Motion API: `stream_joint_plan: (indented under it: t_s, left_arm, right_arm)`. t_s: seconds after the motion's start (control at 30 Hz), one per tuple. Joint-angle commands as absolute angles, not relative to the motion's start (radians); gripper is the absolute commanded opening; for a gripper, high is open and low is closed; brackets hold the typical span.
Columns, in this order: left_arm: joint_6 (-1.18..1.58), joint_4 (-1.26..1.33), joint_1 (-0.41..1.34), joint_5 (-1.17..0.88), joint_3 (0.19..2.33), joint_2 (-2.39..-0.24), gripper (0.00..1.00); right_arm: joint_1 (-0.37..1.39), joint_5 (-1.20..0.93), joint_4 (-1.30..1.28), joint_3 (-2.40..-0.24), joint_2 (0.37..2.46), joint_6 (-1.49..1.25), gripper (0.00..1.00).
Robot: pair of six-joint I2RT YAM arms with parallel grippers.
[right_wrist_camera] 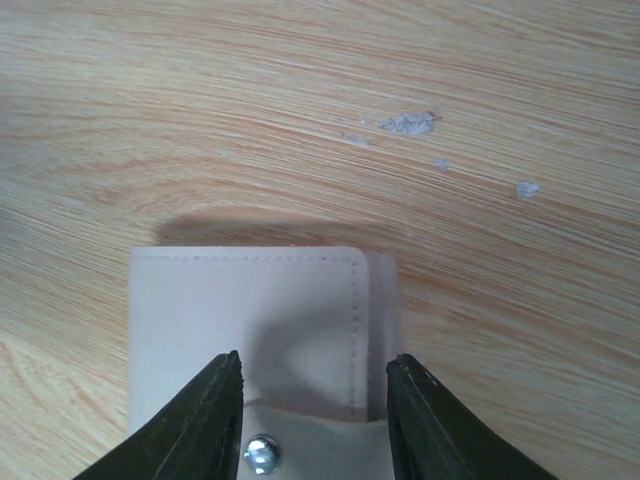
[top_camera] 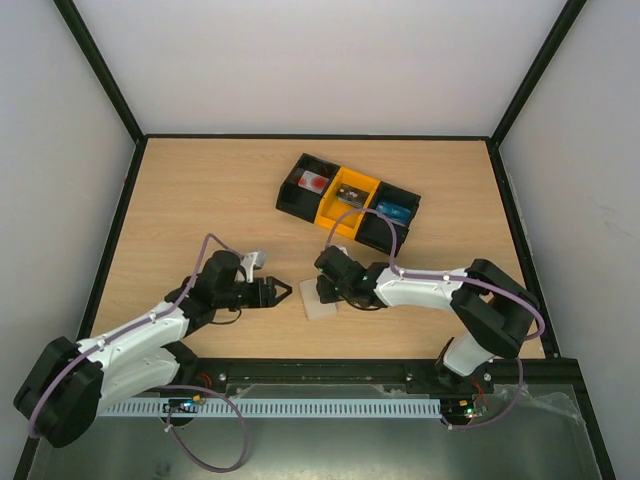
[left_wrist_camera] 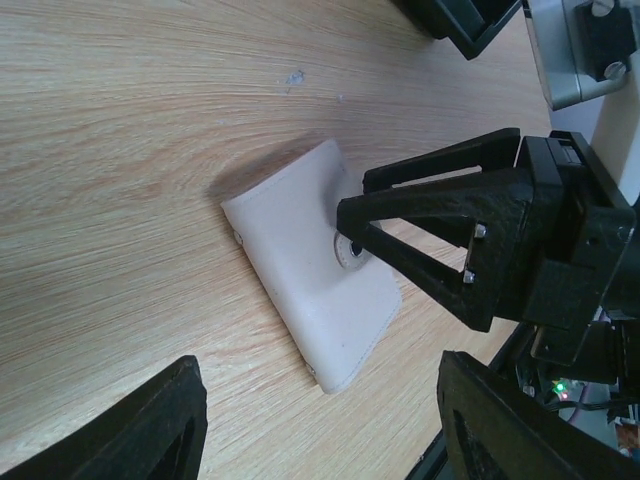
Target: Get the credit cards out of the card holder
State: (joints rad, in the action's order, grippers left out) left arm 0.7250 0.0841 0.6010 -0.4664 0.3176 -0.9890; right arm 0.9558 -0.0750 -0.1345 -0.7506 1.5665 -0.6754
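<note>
The card holder [top_camera: 322, 301] is a flat, pale off-white sleeve with stitched edges and a metal snap [right_wrist_camera: 260, 455], lying on the wooden table. It also shows in the left wrist view [left_wrist_camera: 300, 290] and the right wrist view [right_wrist_camera: 250, 310]. My right gripper [top_camera: 331, 287] is open just above it, its fingers [right_wrist_camera: 215, 415] straddling the flap near the snap. It appears in the left wrist view too [left_wrist_camera: 352, 200]. My left gripper [top_camera: 284, 292] is open and empty, just left of the holder, pointing at it. No credit cards show at the holder; any inside are hidden.
A black-and-yellow three-compartment tray [top_camera: 330, 215] stands behind the holder with small items in it, one red and white [top_camera: 316, 182]. Black frame rails border the table on all sides.
</note>
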Motion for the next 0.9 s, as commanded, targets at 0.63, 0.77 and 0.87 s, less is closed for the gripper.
stream_joint_plan:
  t_s: [0.63,0.77,0.87]
  left_arm:
    - [0.754,-0.006,0.597,-0.305,0.275,-0.798,0.69]
    - [0.755,-0.014,0.597,-0.298,0.269,-0.781,0.69]
    - [0.754,-0.014,0.598,-0.295,0.268,-0.780,0.69]
  right_arm:
    - [1.129,0.147,-0.396,-0.949,1.633,-0.816,0.30]
    - [1.142,0.168,-0.421,-0.970,1.662,-0.818,0.30]
    - [1.149,0.190,-0.446,-0.982,1.673,-0.824,0.30]
